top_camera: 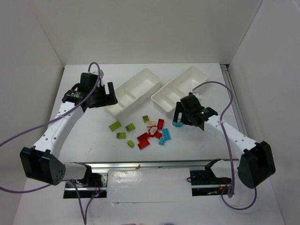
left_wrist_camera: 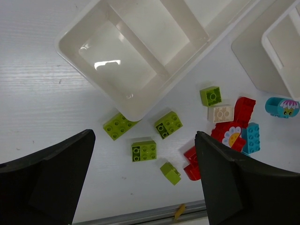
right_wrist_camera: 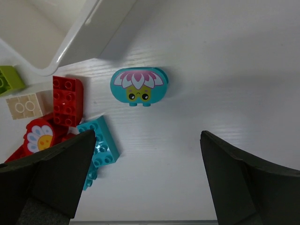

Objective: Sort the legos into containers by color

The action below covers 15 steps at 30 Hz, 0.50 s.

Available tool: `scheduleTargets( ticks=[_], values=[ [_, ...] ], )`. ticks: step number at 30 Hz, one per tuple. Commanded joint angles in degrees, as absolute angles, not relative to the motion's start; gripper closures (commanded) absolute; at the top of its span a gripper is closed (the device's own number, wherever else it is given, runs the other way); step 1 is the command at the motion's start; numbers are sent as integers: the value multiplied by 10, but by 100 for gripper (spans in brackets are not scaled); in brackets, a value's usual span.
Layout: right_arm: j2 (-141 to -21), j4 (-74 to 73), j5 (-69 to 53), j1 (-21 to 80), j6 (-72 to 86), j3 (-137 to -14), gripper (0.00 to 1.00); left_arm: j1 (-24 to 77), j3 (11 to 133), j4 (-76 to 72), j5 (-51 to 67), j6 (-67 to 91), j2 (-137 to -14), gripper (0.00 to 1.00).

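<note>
1. Near edge: both arm bases sit by a metal rail [top_camera: 154, 165]. Arms reach fwd over the white table [top_camera: 93, 136].
2. Mid-table: loose pile of legos, all on the tabletop, outside the trays. Lime bricks [top_camera: 121, 136] are spread on the L side, apart from each other. One more lime sits further back, near the beige brick [top_camera: 150, 124].
3. Red bricks [top_camera: 143, 139] are bunched at centre, touching. A red daisy piece [right_wrist_camera: 40, 136] lies among them. Cyan bricks [top_camera: 165, 135] lie just R of the reds.
4. R gripper [top_camera: 178, 118] is low over the R end of the pile, jaws wide, holding nothing. The cyan flower piece [right_wrist_camera: 138, 87] lies flat on the table ahead of the fingers. Wrist view shows it touching neither finger.
5. L gripper [top_camera: 111, 93] is further back on the L, beside the near end of the L tray [top_camera: 140, 101]. Jaws wide, nothing btwn them. Its wrist view looks down on that tray's end compartment, w/ one lime brick just beside the tray corner.
6. Farthest: L tray and R tray [top_camera: 173, 80] lie side by side, parallel, set diagonally. Each has two dividers across it. R tray's near end is just behind the R gripper.
</note>
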<state>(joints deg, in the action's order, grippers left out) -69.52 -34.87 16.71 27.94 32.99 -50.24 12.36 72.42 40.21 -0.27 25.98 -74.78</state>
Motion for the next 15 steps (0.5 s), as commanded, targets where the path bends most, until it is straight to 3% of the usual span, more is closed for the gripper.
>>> scheduleTargets(
  ticks=[1,15],
  values=[
    [-736,-284,136,282,308,-486,0,136,746,400,-1,279,-758,1],
    [-838,-172,154,282,278,-462,0,142,725,376,-16,298,-798,1]
  ],
)
